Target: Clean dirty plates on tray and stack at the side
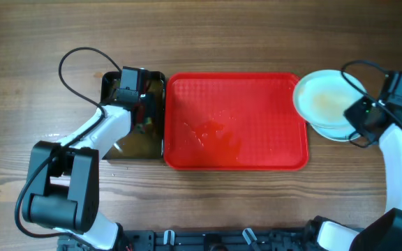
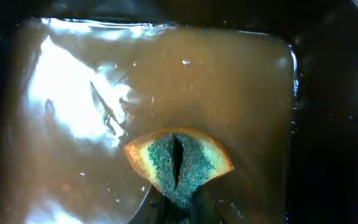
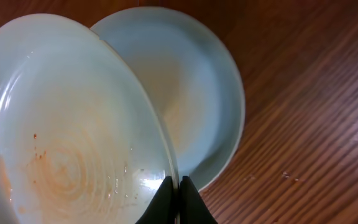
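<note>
Right jaws clamp a plate (image 3: 73, 143) (orange-stained); left jaws pinch the folded sponge (image 2: 179, 165).

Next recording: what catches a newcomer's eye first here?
The large red plastic tray lies central, wet-smeared. Right of it, the right gripper pinches a stained pale round plate by its rim over a second plate; the left gripper holds a folded green sponge in the black basin of brown water.

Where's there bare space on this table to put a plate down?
The red tray is bare but for an orange smear. Bare wood runs along its far and near edges. Crowded: right of it, plates and right claw; left, basin and left claw with sponge.
</note>
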